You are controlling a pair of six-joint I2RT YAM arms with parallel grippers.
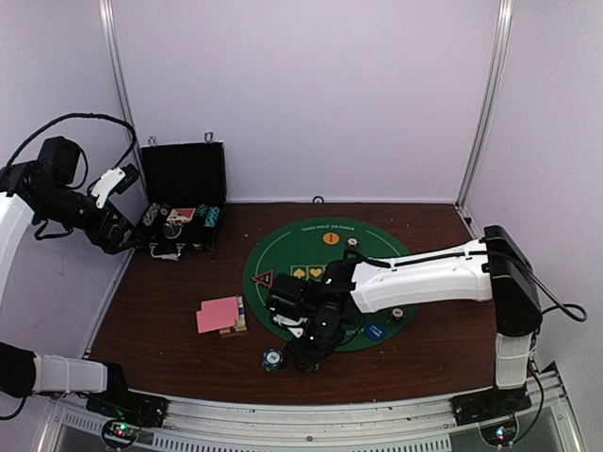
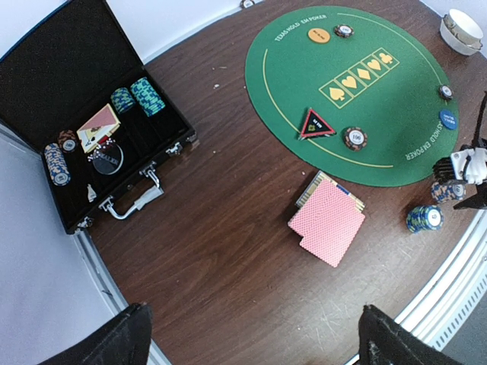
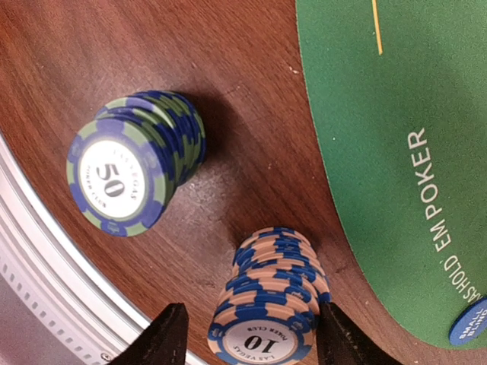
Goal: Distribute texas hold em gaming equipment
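10-chip stack (image 3: 266, 312) stands on bare counter (image 3: 251, 99) by the near edge, just off the green mat (image 3: 396, 114). 50-chip stack (image 3: 133, 171) is near it, not touching. Right tool (image 3: 251, 334) straddles the 10-chip stack, jaws part-open with a gap showing on one side, so I can't call it gripped. Pink cards (image 1: 219, 314) lie left of the mat. Left tool (image 2: 255, 338) is wide open and empty, up by the black case (image 1: 184, 179) at the far-left corner.
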